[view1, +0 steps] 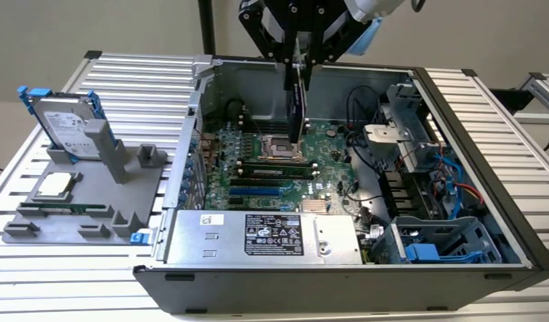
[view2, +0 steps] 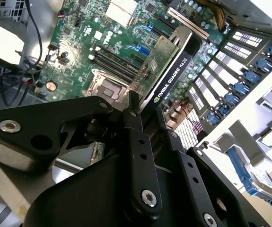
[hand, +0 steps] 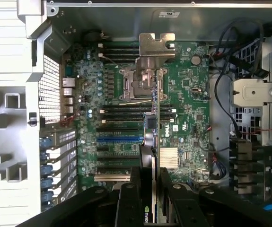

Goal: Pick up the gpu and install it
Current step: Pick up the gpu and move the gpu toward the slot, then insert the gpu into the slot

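Fingers of the gripper are pinched on the top edge of the gpu, one black finger on each face. In the exterior view the arm above them is cut off by the frame.

An open computer case lies on a slatted metal table. Its motherboard faces up, and a silver power supply sits along the near wall. The far corner on the exterior view's right is a tangle of cables that is hard to sort out.

On the exterior view's left, a grey holder tray carries an upright hard drive with blue rails.

The card hangs edge-down above the middle of the board. In the exterior view it is a thin dark strip, and its lower end blurs into the components behind. I cannot tell whether it touches the board.

In the first wrist view the card's silver bracket covers part of the processor socket, and the gripper body hides the card's held end.
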`<state>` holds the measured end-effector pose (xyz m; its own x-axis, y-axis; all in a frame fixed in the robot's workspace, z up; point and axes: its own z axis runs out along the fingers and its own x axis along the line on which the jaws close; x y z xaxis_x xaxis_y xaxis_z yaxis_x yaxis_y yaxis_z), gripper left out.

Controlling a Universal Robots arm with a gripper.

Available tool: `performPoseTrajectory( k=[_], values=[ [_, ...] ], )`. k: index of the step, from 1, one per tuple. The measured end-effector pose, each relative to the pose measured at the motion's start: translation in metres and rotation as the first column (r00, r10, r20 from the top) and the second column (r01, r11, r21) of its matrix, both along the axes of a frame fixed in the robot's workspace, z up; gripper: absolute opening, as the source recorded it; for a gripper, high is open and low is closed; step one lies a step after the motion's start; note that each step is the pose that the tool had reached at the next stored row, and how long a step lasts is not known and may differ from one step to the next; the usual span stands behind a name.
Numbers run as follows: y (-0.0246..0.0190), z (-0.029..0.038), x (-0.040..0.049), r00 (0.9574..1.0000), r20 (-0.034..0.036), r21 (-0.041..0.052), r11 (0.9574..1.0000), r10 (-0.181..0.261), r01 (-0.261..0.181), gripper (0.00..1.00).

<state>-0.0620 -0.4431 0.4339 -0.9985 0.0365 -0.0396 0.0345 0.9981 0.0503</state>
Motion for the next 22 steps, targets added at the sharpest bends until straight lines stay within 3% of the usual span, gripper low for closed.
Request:
performPoseTrajectory(
  k=[22],
  values=[
    [0.0,0.0006,0.0,0.9967,0.0,0.0,0.9967,0.081,-0.081,0.0]
  ],
)
